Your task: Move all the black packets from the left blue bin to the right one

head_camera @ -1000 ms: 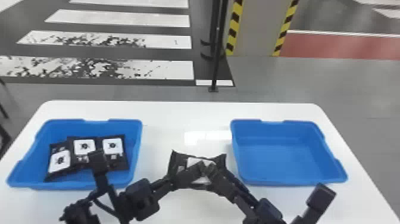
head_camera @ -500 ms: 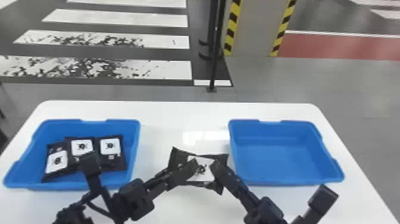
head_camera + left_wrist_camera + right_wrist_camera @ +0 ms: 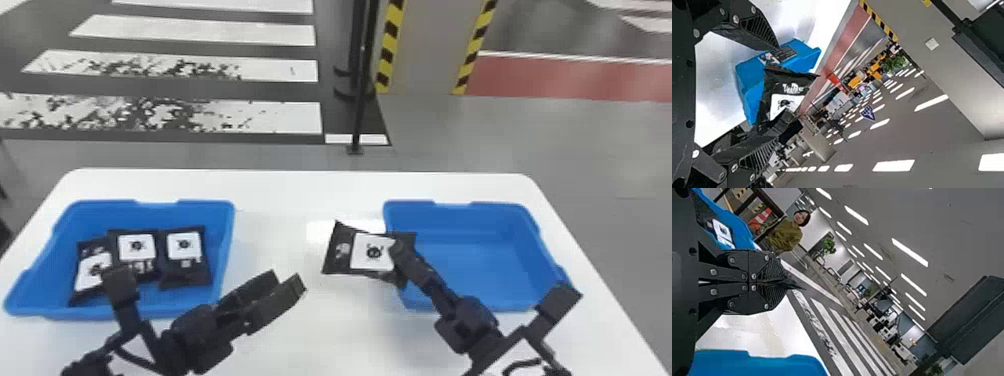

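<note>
In the head view, my right gripper (image 3: pixel 397 250) is shut on the right end of a black packet (image 3: pixel 372 252) with a white label. The packet hangs level above the table, its right end overlapping the right bin's (image 3: pixel 480 300) left wall. My left gripper (image 3: pixel 287 281) is open, between the left bin (image 3: pixel 227 235) and that packet. Three black packets (image 3: pixel 184 246) lie in the left bin. In the left wrist view, the held packet (image 3: pixel 785 94) shows beyond the parted fingers of my left gripper (image 3: pixel 776 92). My right gripper (image 3: pixel 787 284) has its fingers together in the right wrist view.
Both blue bins stand on a white table (image 3: pixel 310 195). The left arm's wrist partly overlaps the left bin's near side, and the right forearm crosses the right bin's near left corner. A black pole (image 3: pixel 357 100) stands on the floor behind the table.
My left gripper has let go of the packet's left end and drawn back left and toward the near edge. My right gripper has carried the packet right, to the right bin's left wall.
</note>
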`<state>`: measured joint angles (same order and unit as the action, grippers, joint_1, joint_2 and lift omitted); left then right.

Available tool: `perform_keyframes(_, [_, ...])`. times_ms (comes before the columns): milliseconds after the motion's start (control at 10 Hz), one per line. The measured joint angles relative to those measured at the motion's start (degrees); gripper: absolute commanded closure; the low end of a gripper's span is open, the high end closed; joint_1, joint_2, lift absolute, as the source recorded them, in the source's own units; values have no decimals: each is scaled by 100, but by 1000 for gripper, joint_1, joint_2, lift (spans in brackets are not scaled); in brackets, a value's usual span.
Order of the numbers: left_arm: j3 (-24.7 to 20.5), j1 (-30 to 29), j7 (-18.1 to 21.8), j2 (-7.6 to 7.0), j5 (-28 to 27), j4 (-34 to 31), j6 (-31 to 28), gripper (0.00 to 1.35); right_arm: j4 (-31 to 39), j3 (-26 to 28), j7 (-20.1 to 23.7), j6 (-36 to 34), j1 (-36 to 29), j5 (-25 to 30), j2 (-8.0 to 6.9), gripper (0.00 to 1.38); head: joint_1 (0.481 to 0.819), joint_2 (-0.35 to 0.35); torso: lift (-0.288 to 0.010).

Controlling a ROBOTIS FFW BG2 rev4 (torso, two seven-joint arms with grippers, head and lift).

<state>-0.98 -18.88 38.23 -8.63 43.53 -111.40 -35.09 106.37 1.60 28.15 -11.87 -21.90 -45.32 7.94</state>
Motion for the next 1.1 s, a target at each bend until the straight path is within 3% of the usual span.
perform_keyframes(200, [-223, -97, -12, 2, -4, -143, 3, 196, -781, 228, -203, 354, 771, 445, 219, 1274, 695, -148, -140])
perform_keyframes(400, [-452, -211, -16, -4, -1, -326, -80, 196, -1137, 804, -498, 482, 1096, 1292, 241, 1273, 695, -199, -140])
perform_keyframes(500, [-551, -268, -17, -3, 0, -383, -102, 196, -1169, 1044, -597, 495, 1116, 1642, 236, 1196, 695, -236, -140])
perform_keyframes(700, [-713, -329, -17, 2, -29, -458, -131, 196, -1195, 1337, -629, 499, 1059, 1968, 228, 291, 695, -266, -140])
perform_keyframes(800, [-776, -292, -26, 4, -87, -466, -139, 196, -1075, 1359, -631, 500, 953, 2016, 216, 48, 695, -260, -140])
perform_keyframes(1100, [-1065, -86, -126, 11, -655, -616, -610, 191, 446, 1472, -1142, 964, -76, 2848, -66, 171, 695, -244, -140])
